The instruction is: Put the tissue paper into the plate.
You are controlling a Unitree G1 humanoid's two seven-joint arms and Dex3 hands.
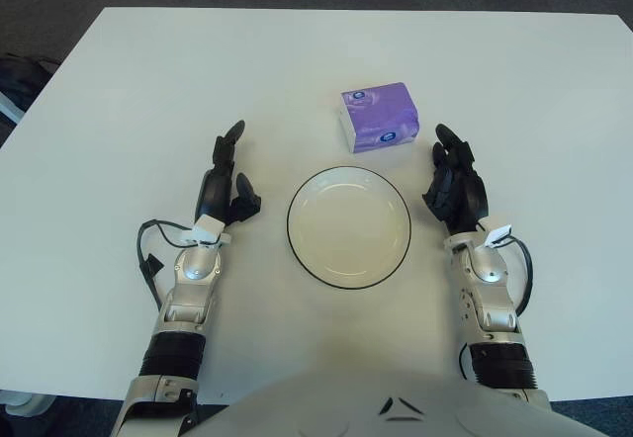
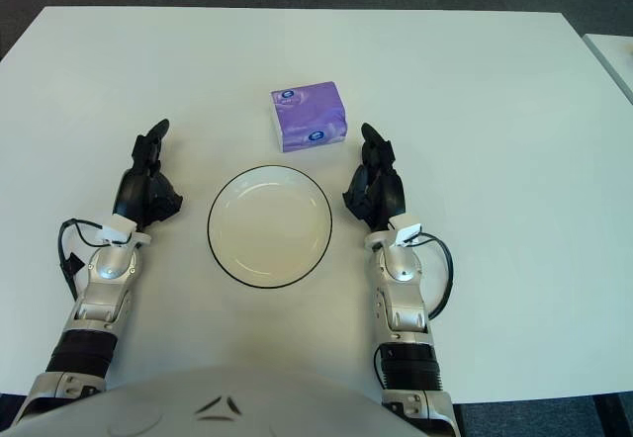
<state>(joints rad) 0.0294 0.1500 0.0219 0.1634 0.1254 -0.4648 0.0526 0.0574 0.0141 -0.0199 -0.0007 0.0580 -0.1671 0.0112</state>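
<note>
Here, tissue pack [image 1: 380, 116] beyond plate [image 1: 348, 169], near right robot hand [image 1: 455, 182]

The table [image 1: 119, 91] runs past the frame's side edges, near corners cut off.

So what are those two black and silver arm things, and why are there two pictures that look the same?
They are a robot's arms. Both pictures come from two camera eyes on its head, looking down at the white table, set slightly apart, so they nearly match. On the table lie a round cream plate with a dark rim and, just behind it, a small purple tissue packet. The black left hand shows left of the plate, the right hand on its right. Neither holds anything. The plate has nothing in it yet.
</note>
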